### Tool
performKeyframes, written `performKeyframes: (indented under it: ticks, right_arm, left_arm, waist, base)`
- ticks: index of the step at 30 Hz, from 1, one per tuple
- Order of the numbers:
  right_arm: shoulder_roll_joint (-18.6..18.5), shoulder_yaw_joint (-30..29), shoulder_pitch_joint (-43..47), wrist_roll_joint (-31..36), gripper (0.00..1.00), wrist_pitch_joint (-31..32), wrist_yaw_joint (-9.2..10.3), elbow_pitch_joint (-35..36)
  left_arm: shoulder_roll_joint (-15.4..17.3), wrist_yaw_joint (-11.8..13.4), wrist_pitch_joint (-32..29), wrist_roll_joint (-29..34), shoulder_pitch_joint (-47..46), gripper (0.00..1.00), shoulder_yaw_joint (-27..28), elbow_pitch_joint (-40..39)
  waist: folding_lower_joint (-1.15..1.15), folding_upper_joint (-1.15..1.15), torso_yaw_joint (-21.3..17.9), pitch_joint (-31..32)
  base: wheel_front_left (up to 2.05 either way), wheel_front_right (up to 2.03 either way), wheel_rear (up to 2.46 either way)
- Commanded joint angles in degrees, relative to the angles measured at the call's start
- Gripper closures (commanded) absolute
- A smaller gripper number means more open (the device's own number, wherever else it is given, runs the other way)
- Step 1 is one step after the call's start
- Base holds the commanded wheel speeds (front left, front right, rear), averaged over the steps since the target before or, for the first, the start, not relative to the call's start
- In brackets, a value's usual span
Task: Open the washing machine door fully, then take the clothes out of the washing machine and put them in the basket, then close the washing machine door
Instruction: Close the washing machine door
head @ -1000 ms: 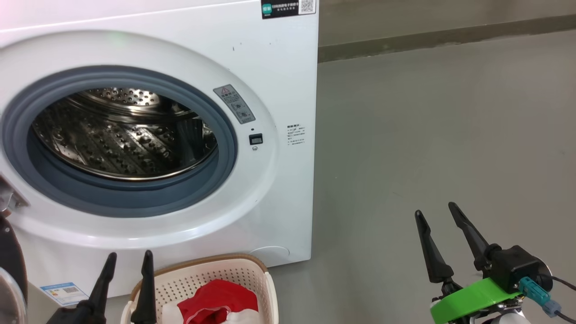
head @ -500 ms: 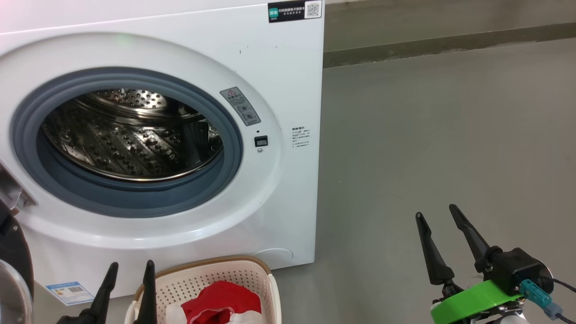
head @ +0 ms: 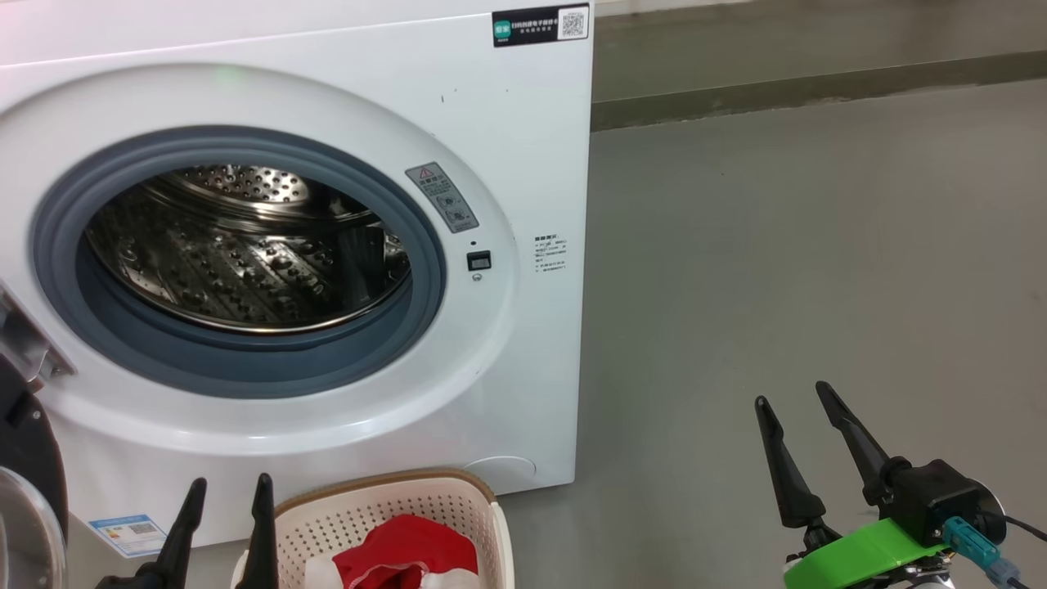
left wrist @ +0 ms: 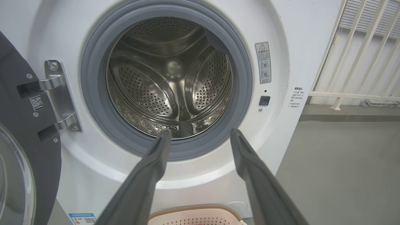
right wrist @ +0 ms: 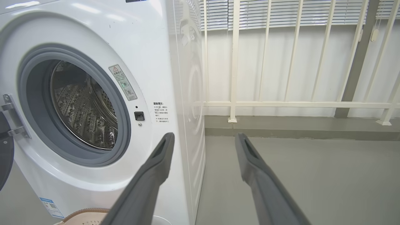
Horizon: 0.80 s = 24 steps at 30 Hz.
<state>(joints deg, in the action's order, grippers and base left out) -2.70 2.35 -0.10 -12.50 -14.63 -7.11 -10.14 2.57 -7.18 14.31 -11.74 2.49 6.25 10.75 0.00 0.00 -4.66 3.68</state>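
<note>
Clothes [head: 405,552], red with white parts, lie in the basket [head: 372,515], which stands on the floor [head: 777,245] just in front of the washer [head: 507,147], below its round mouth. The door [left wrist: 18,125] is swung wide open to my left and hangs on a metal hinge [left wrist: 59,93] at the left side of the mouth. Its black rim and part of its glass bowl show at the lower left edge of the head view. Inside the grey ring [head: 245,368] the drum [left wrist: 168,78] shows its perforated steel walls and paddles. A small blue label [head: 127,530] sits low on the washer's front, left of the basket. My left gripper [head: 231,481] has its fingers spread with nothing between them. It hovers by the basket's left rim, close before the washer's lower front, and in my left wrist view its tips point at the bottom of the grey ring, with the basket's brown rim below them. My right gripper [head: 792,393] is spread too and grips nothing. It hangs over the bare floor, well apart from the washer and the basket, with a green piece [head: 859,548] on its wrist. Its own view looks past the washer's right front corner toward a white railing [right wrist: 281,103] by the wall.
</note>
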Motion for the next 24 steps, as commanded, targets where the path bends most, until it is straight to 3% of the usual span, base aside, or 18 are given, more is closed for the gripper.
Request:
performKeyframes:
  ticks: [1, 16, 24]
  right_arm:
    - [-0.2, 1.0, -1.2, 0.8, 0.00, -0.4, -0.37, 1.4]
    - [-0.2, 1.3, -1.1, 0.6, 0.00, -0.4, -0.37, 1.2]
    - [-0.2, 0.9, -1.0, 0.7, 0.00, -0.4, -0.37, 1.3]
  left_arm:
    - [0.4, -0.3, 0.7, -0.4, -0.7, 0.00, 2.1, -1.5]
    - [0.3, -0.3, 0.7, 0.1, -0.1, 0.00, 0.8, -2.9]
    - [0.3, -0.3, 0.7, 0.0, -0.5, 0.00, 1.3, -2.9]
  waist:
    - [0.00, 0.00, 0.1, 0.0]
    - [0.00, 0.00, 0.0, 0.1]
    - [0.00, 0.00, 0.1, -0.1]
  base:
    - [0.00, 0.00, 0.00]
    - [-0.02, 0.02, 0.00]
    - [-0.83, 0.83, 0.00]
